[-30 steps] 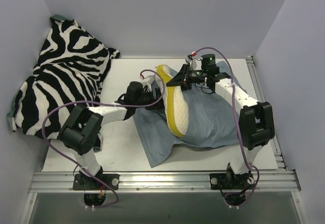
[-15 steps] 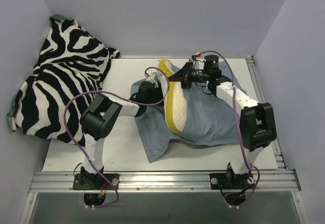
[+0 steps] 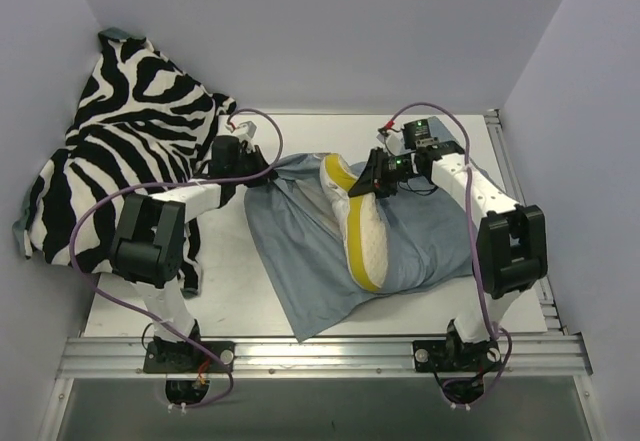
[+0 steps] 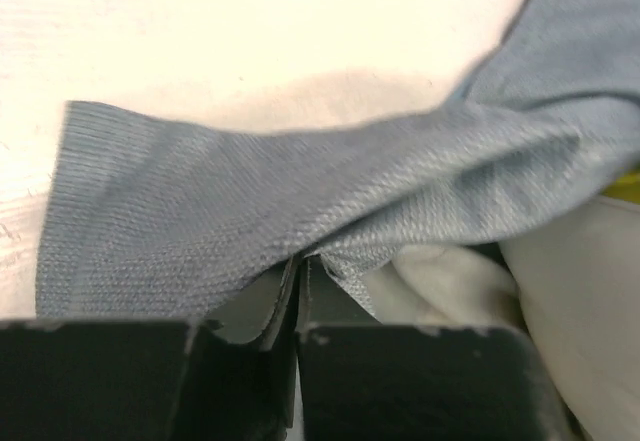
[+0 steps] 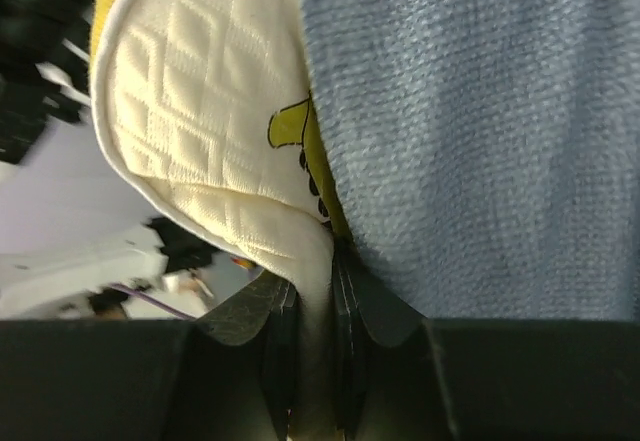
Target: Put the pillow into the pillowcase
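Note:
The cream pillow (image 3: 366, 233) with its yellow edge stands on its side in the middle of the table, half sunk in the grey-blue pillowcase (image 3: 298, 261). My right gripper (image 3: 359, 185) is shut on the pillow's far end; in the right wrist view the jaws (image 5: 318, 266) pinch a cream fold of the pillow (image 5: 200, 91), with the pillowcase (image 5: 480, 131) lying against it. My left gripper (image 3: 264, 172) is at the pillowcase's far left edge. In the left wrist view it (image 4: 301, 269) is shut on a hem of the pillowcase (image 4: 260, 201), with the pillow (image 4: 570, 291) showing inside.
A black-and-white zebra-print cloth (image 3: 125, 151) is heaped at the back left, overhanging the table's left side. Walls close in the back and both sides. The white table (image 3: 240, 291) shows bare to the left of the pillowcase.
My left gripper left the pillow's side, swung back and left, and shut on the pillowcase's hem. The pillowcase is drawn out to the left. The pillow has shifted right and nearer.

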{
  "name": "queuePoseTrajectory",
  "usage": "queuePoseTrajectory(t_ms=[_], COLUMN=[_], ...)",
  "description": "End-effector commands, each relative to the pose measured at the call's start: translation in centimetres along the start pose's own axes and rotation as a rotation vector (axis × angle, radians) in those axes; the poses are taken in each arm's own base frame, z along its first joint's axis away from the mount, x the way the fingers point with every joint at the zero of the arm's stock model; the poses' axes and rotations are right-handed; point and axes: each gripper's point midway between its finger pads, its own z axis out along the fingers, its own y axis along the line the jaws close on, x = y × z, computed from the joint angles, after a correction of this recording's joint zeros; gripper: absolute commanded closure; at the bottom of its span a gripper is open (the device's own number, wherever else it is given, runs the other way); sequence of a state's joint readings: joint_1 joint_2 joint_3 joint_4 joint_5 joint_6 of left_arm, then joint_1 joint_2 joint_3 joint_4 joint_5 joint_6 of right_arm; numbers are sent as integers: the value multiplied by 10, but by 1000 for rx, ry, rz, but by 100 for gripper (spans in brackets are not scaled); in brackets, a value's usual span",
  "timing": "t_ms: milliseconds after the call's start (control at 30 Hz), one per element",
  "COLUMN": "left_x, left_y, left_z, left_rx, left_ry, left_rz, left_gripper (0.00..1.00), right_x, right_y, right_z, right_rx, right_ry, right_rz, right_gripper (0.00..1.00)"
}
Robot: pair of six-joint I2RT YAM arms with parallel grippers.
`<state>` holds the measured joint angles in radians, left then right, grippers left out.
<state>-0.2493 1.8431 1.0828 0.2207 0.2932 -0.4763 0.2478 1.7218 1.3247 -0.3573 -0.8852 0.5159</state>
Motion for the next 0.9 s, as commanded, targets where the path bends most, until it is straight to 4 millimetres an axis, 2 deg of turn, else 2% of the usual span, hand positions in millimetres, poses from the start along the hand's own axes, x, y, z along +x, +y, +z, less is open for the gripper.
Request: queuePoseTrajectory(t_ms=[0, 67, 133, 167, 233, 267, 333, 400, 467, 500, 533, 600, 633, 667, 733, 767, 800, 833, 867], left_x=[-9, -10, -19, -23, -30, -38, -45, -49, -52, -47, -39, -25, -3, 6, 31, 37, 40, 43, 39], left_y=[-19, -45, -68, -85, -97, -108, -120, -131, -147, -155, -156, -160, -152, -152, -144, -146, -149, -151, -162], left_z=[-25, -34, -46, -56, -66, -76, -87, -96, -107, -111, -115, -124, -128, -135, -145, -153, -159, -165, -174], left_rx=[105, 233, 331, 402, 442, 472, 520, 552, 614, 635, 642, 656, 644, 651, 648, 672, 695, 711, 774], left_ry=[38, 55, 47, 56, 51, 26, 17, 20, 47, 72, 107, 155, 233, 257, 335, 362, 382, 408, 419], left_rz=[80, 89, 69, 75, 62, 79, 105, 118, 128, 139, 142, 143, 132, 134, 138, 145, 147, 142, 140], left_gripper=[97, 100, 100, 100, 100, 100, 100, 100, 100, 100, 100, 100, 100, 100, 100, 100, 100, 100, 100], right_x=[32, 47, 48, 52, 47, 51, 55, 68, 63, 56, 41, 1, -25, -50, -75, -82, -86, -98, -107], right_y=[-36, -40, -43, -52, -53, -60, -61, -64, -69, -69, -68, -55, -50, -32, -14, -2, 3, 8, 9], right_z=[13, 32, 44, 54, 65, 71, 78, 86, 93, 95, 95, 99, 93, 88, 76, 67, 65, 65, 59], right_rx=[172, 205, 225, 241, 244, 256, 251, 258, 274, 279, 275, 247, 208, 180, 152, 135, 124, 99, 117], right_ry=[169, 259, 290, 320, 332, 360, 385, 430, 425, 410, 376, 278, 213, 138, 47, 9, -18, -80, -141], right_rz=[-137, -187, -228, -220, -227, -211, -229, -247, -244, -237, -223, -184, -160, -144, -184, -194, -143, -156, -160], right_gripper=[100, 100, 100, 100, 100, 100, 100, 100, 100, 100, 100, 100, 100, 100, 100, 100, 100, 100, 100])
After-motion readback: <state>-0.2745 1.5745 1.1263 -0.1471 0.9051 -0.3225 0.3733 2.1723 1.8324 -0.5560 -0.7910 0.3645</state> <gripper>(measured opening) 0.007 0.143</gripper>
